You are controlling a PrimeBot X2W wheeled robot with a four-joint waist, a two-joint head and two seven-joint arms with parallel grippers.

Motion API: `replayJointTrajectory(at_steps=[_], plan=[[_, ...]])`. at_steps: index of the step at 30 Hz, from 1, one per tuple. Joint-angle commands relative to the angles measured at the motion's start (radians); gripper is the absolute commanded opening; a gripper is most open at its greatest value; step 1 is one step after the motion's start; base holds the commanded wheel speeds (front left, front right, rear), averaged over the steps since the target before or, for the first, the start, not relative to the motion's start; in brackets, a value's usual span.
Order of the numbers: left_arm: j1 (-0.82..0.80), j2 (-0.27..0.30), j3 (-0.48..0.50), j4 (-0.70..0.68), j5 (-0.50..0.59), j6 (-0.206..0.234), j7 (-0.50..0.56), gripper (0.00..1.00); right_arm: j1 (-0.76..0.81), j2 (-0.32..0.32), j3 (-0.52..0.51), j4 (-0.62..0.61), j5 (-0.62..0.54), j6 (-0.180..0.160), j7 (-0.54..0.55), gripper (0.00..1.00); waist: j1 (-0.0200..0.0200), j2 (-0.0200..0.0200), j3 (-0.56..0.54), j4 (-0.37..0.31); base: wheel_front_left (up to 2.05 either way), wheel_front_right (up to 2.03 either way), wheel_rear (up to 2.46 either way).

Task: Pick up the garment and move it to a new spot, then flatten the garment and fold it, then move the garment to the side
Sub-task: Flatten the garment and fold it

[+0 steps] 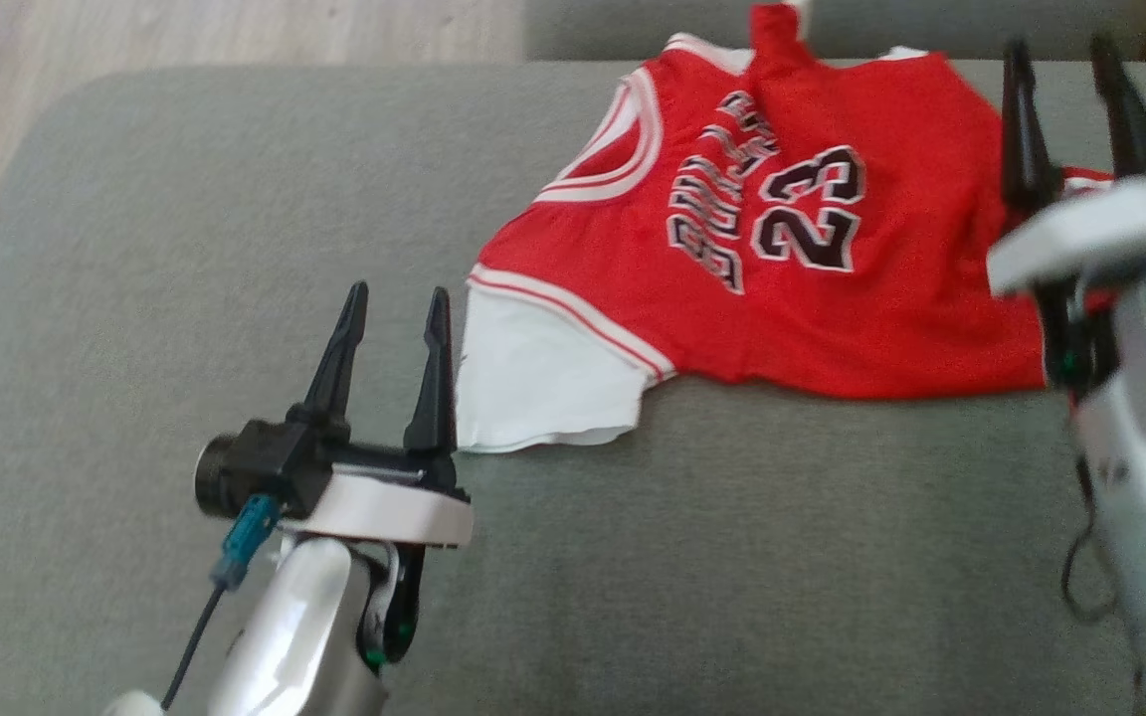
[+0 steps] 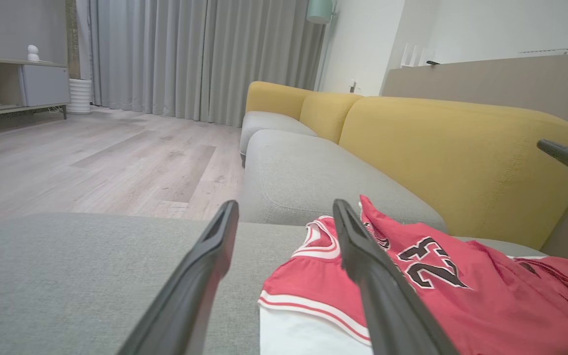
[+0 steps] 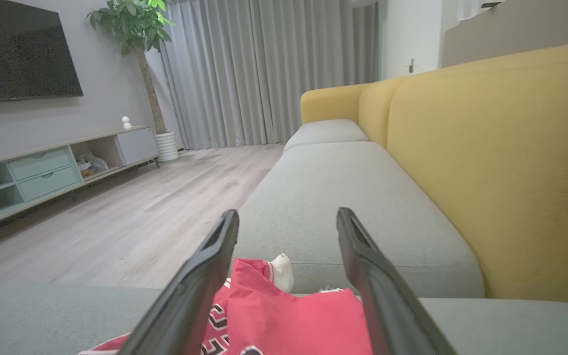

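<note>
The garment (image 1: 782, 239) is a red basketball jersey with the number 23 and a white inner layer. It lies loosely spread on the grey sofa seat (image 1: 235, 249), one part bunched up at the far edge. My left gripper (image 1: 396, 296) stands open just left of the white hem, holding nothing. At the jersey's right edge my right gripper (image 1: 1060, 60) is raised and open, empty too. In the left wrist view the jersey (image 2: 412, 276) lies beyond the right finger. In the right wrist view its red fold (image 3: 284, 315) sits between and below the open fingers.
The yellow sofa backrest (image 3: 501, 162) runs along the right side. Beyond the seat's left edge is wooden floor (image 2: 91, 162). A TV cabinet (image 3: 42, 167), a potted plant (image 3: 141, 29) and grey curtains (image 3: 264, 74) stand farther off.
</note>
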State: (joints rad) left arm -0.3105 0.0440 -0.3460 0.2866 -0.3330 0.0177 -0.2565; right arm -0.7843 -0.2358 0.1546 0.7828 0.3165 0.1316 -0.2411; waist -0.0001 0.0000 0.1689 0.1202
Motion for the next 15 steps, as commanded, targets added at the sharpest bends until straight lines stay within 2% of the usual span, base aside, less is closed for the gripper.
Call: replayJointTrajectory(at_steps=[1,8,9,13,15], plan=[[0.004,0.006,0.045,-0.037,0.011,0.003,-0.005,1.00,0.092,0.019,-0.024,-0.120,-0.002,-0.001,-0.014,1.00,0.0001,0.0000,-0.045,-0.058,0.00,0.00,0.00],[0.044,0.006,0.063,-0.035,0.024,-0.001,-0.005,1.00,0.476,0.162,-0.177,-0.421,-0.082,-0.001,-0.019,1.00,0.0001,0.0000,-0.074,-0.106,0.00,0.00,0.00],[0.044,0.006,0.063,-0.035,0.024,-0.001,-0.005,1.00,0.476,0.162,-0.177,-0.421,-0.082,-0.001,-0.019,1.00,0.0001,0.0000,-0.074,-0.106,0.00,0.00,0.00],[0.066,0.006,0.068,-0.026,0.030,-0.008,-0.005,1.00,0.635,0.184,-0.192,-0.517,-0.117,-0.001,-0.020,1.00,0.0001,0.0000,-0.082,-0.125,0.00,0.00,0.00],[0.070,0.006,0.071,-0.020,0.035,-0.012,-0.005,1.00,0.676,0.185,-0.177,-0.542,-0.086,-0.001,-0.020,1.00,0.0001,0.0000,-0.082,-0.131,0.00,0.00,0.00]])
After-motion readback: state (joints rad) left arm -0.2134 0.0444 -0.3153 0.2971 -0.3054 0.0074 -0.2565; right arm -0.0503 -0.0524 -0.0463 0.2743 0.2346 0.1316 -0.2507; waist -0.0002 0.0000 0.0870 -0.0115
